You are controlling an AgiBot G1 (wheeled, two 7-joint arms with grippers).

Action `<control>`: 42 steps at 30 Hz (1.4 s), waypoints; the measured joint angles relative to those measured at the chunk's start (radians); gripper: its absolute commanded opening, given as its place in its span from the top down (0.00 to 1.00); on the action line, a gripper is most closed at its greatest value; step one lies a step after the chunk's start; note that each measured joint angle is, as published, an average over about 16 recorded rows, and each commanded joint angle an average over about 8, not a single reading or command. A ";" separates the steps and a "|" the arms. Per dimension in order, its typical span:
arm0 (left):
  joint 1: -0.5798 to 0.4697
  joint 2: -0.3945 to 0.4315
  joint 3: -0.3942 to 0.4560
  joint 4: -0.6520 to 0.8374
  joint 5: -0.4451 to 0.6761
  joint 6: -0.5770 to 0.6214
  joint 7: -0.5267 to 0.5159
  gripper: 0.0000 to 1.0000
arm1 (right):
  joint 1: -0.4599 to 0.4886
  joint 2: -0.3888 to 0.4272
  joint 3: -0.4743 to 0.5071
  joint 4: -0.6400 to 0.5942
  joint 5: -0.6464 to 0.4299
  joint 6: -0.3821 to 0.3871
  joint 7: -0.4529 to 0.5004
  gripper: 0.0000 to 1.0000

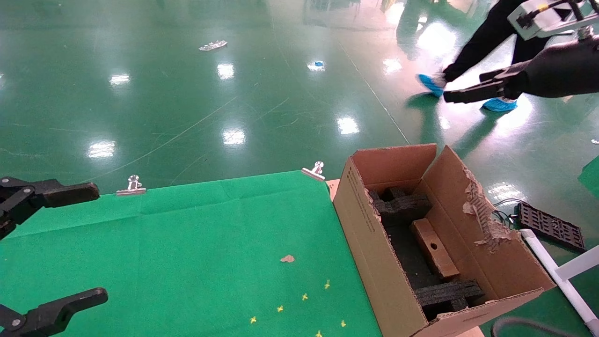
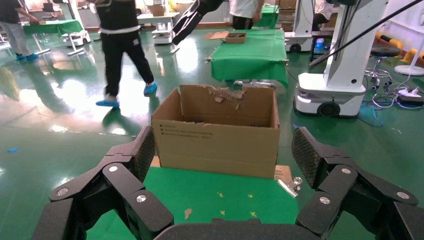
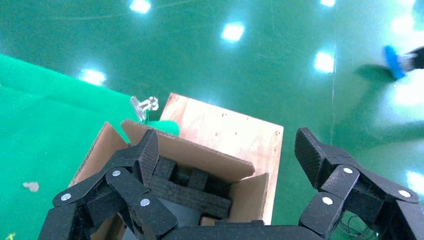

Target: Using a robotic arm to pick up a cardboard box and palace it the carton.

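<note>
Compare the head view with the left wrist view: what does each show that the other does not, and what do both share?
Only the head view looks down into the carton, showing the cardboard box lying among the black foam pieces, with the right gripper raised above, open and empty. Only the left wrist view shows another robot's white base behind the carton. Both show the carton's torn flap, the green cloth, a walking person's blue shoe covers and the open left gripper.
</note>
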 measured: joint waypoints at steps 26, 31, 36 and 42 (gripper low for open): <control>-0.001 0.000 0.001 0.001 -0.001 0.000 0.001 0.00 | -0.414 0.046 0.496 0.430 0.137 -0.087 -0.098 0.00; -0.001 0.000 0.002 0.001 -0.001 0.000 0.001 0.00 | -0.513 0.051 0.604 0.523 0.162 -0.107 -0.115 0.00; -0.001 0.000 0.002 0.001 -0.001 0.000 0.001 0.00 | -0.612 0.056 0.712 0.615 0.188 -0.127 -0.131 0.00; -0.001 -0.001 0.002 0.001 -0.002 0.000 0.001 0.00 | -0.730 0.063 0.841 0.726 0.218 -0.151 -0.151 0.00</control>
